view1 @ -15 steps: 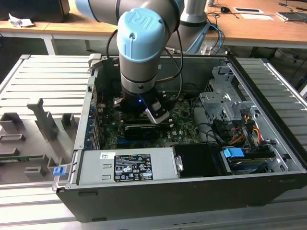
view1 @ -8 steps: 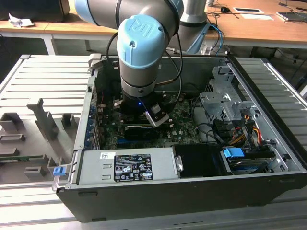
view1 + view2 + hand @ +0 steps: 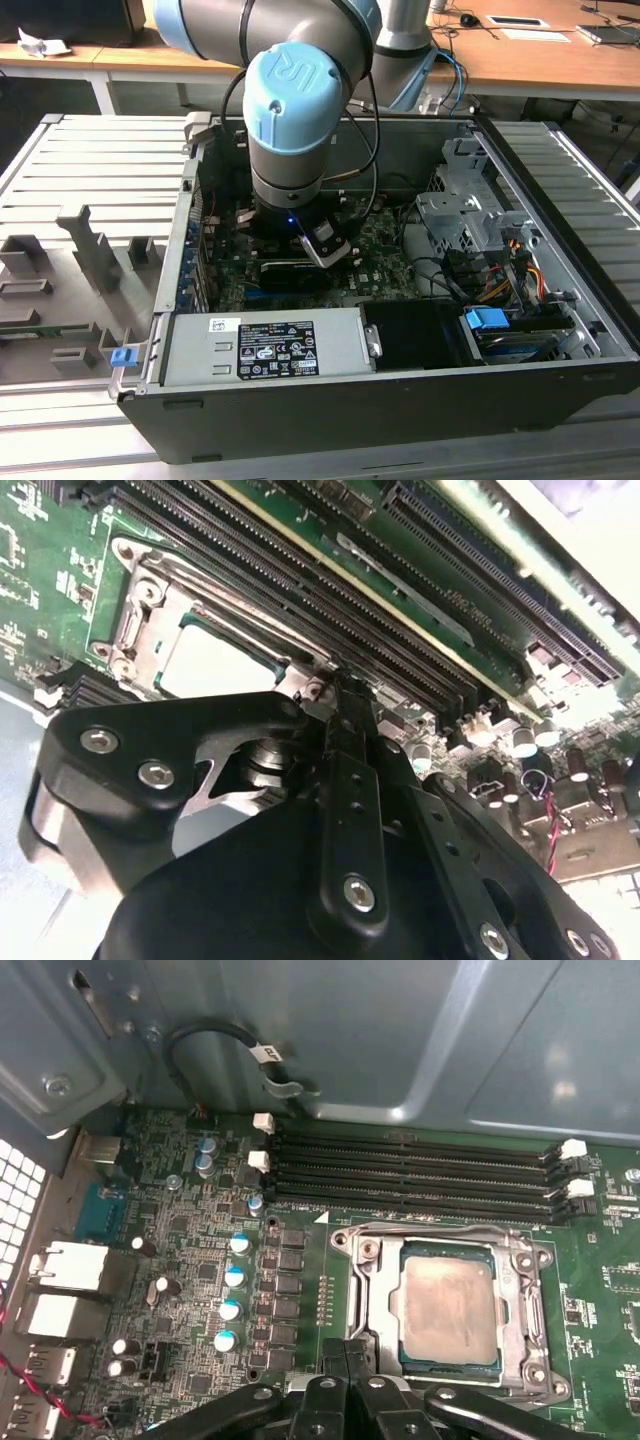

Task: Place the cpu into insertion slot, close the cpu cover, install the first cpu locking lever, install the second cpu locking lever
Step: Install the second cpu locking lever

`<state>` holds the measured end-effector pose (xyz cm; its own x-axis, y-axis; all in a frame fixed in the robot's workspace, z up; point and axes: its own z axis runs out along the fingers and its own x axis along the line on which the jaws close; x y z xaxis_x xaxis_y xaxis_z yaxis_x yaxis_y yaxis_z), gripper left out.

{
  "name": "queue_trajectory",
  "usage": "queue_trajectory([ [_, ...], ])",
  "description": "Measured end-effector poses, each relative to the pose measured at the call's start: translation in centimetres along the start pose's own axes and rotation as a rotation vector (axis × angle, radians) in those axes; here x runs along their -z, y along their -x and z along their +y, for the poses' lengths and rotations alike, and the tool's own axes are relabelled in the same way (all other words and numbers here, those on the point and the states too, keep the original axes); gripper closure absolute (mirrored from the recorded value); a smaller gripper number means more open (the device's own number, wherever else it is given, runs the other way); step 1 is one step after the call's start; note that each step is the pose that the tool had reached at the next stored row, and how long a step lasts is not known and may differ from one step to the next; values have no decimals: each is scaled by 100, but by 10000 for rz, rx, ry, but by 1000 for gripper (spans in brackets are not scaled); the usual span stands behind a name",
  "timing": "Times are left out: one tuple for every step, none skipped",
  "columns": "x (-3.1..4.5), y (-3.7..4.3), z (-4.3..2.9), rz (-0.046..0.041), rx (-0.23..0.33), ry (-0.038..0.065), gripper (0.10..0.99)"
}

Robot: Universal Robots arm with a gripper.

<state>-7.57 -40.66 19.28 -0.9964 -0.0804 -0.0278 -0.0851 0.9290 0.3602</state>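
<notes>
An open grey computer case (image 3: 300, 400) lies on a slatted metal workbench (image 3: 90, 160), with wooden desks (image 3: 520, 60) across the back of the exterior view. The arm (image 3: 295, 110) reaches down into the middle of the case, over the green motherboard (image 3: 180, 1290).

In the first wrist view, the cpu (image 3: 450, 1305) sits flat inside the insertion slot (image 3: 385, 1310) at the lower right of the frame, silvery top facing up. The cpu cover (image 3: 520, 1290) lies closed around it, its square window framing the chip; the same frame and the chip appear at the upper left of the second wrist view (image 3: 215, 660).

The gripper (image 3: 350, 1355) stands at the lower centre of the first wrist view, just beside the corner of the socket frame. Its black fingers (image 3: 360, 1360) are pressed together with no visible gap. Whether a thin lever is caught between the tips cannot be told; nothing held is visible. In the second wrist view the fingertips (image 3: 345, 695) meet right at the frame's edge.

Four black memory slots (image 3: 420, 1175) run across the board just above the socket in the first wrist view. Blue-topped capacitors (image 3: 235, 1280) stand in a column at the centre left, and a black cable (image 3: 215, 1045) loops at the upper left.
</notes>
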Motion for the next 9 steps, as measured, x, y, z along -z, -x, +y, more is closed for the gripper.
queue_trajectory([
  [27, 1, 10, 2, -1, -3, 980],
  [54, -1, 20, 3, -3, -8, 980],
  [109, -2, 41, 5, -1, -8, 980],
  [120, -1, 46, 5, 0, -7, 980],
  [134, -1, 51, 5, -1, -8, 980],
  [164, -1, 62, 4, -1, -8, 980],
  [183, 0, 70, 4, -2, -8, 980],
  [208, 1, 79, 3, -1, -7, 980],
  [217, 1, 83, 3, -1, -6, 980],
])
